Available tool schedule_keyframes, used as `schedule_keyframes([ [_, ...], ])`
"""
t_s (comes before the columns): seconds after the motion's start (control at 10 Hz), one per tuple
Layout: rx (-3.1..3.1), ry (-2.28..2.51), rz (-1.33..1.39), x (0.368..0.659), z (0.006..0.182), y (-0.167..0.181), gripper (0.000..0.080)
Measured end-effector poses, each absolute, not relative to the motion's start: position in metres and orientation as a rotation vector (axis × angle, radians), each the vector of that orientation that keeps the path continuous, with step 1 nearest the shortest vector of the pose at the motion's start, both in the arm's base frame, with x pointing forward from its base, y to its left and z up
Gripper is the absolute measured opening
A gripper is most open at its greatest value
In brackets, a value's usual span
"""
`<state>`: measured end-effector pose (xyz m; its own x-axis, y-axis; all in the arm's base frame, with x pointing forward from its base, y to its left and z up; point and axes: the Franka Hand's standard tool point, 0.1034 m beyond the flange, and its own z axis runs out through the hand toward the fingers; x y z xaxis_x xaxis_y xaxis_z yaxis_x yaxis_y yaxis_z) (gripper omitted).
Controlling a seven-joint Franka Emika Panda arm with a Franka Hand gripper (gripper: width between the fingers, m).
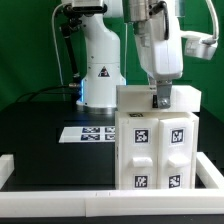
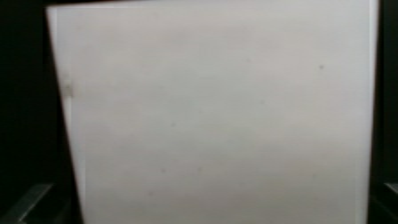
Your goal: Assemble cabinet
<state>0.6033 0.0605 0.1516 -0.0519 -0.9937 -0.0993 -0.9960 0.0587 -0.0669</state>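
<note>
You will find the cabinet (image 1: 158, 140) upright at 4 o'clock in the exterior view, with the marker board (image 1: 88, 133) at its 9 o'clock. The gripper (image 1: 160, 99) meets its top edge at 12 o'clock, probably to press a panel home. You cannot tell the finger spread, as the wrist view shows only blank white surface.

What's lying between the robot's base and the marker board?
Nothing: the exterior view shows only bare black table between the base and the marker board.

White cabinet (image 1: 158, 152), black-white tags (image 1: 141, 139); table (image 1: 40, 150) apparently black.
</note>
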Motion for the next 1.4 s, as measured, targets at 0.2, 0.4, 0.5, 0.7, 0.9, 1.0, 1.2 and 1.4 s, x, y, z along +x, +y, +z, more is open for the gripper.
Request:
schedule_keyframes([
  [0.2,-2.117,2.131,0.007,0.605,0.16,0.062,0.0789],
  [0.4,-2.126,2.101,-0.007,0.608,0.17,0.064,0.0797],
  [0.5,-2.132,2.084,-0.014,0.609,0.175,0.065,0.0797],
  [0.7,-2.174,2.047,-0.015,0.608,0.172,0.065,0.0797],
  [0.9,-2.389,1.829,-0.021,0.608,0.172,0.063,0.0797],
  [1.0,-2.483,1.696,-0.038,0.611,0.174,0.061,0.0797],
  [1.2,-2.686,1.362,-0.068,0.612,0.173,0.059,0.0797],
  [1.4,-2.785,1.156,-0.081,0.611,0.173,0.059,0.0797],
])
